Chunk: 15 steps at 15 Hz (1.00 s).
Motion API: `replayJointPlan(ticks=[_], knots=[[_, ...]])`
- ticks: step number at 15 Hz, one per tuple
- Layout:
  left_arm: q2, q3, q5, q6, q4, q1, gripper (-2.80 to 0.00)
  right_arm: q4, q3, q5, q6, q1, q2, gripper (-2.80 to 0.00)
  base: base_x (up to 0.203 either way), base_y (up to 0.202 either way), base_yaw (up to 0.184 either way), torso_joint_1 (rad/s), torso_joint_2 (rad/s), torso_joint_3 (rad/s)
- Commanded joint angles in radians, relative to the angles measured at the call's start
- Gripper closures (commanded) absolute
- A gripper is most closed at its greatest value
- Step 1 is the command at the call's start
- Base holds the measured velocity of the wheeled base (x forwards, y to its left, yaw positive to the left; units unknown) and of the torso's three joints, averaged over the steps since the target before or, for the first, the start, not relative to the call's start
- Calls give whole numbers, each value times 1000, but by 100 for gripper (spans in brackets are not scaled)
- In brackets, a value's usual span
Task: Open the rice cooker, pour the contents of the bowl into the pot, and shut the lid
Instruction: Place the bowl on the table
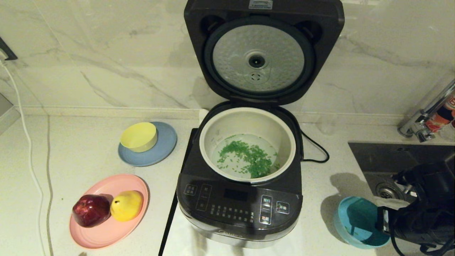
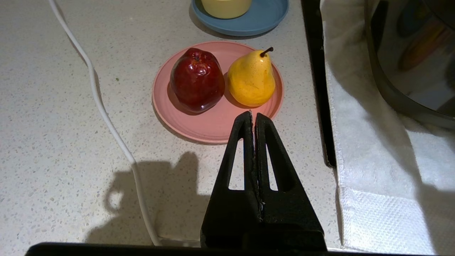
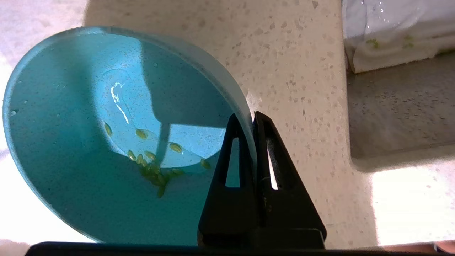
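Pour's done, my right pincer (image 3: 249,119) clamped on the bowl (image 1: 355,222) rim near-right of the rice cooker (image 1: 241,199); next set bowl on the bench (image 1: 85,149), then shut the lid (image 1: 263,49).

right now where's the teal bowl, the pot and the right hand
teal bowl (image 1: 359,222), head view, on its inner wall
pot (image 1: 245,124), head view, on its bare cream inner wall
right hand (image 3: 253,119), right wrist view, between the fingertips clamped on the bowl's rim
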State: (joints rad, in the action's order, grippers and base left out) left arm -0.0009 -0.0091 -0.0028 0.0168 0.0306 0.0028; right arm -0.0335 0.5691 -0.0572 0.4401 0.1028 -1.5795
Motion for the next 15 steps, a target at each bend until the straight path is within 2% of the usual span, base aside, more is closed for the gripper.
replayJointPlan(ticks=[1, 9, 10, 15], knots=[[-1, 0, 0, 0, 0, 0, 0, -61, -5, -1, 4, -5, -77, 0, 0, 0, 0, 0, 0, 0], [-1, 0, 0, 0, 0, 0, 0, -115, 44, -4, 9, -12, -169, 0, 0, 0, 0, 0, 0, 0], [-1, 0, 0, 0, 0, 0, 0, -115, 47, -3, 10, -21, -169, -280, 0, 0, 0, 0, 0, 0], [-1, 0, 0, 0, 0, 0, 0, -133, 48, -9, 15, -26, -114, -280, 0, 0, 0, 0, 0, 0]])
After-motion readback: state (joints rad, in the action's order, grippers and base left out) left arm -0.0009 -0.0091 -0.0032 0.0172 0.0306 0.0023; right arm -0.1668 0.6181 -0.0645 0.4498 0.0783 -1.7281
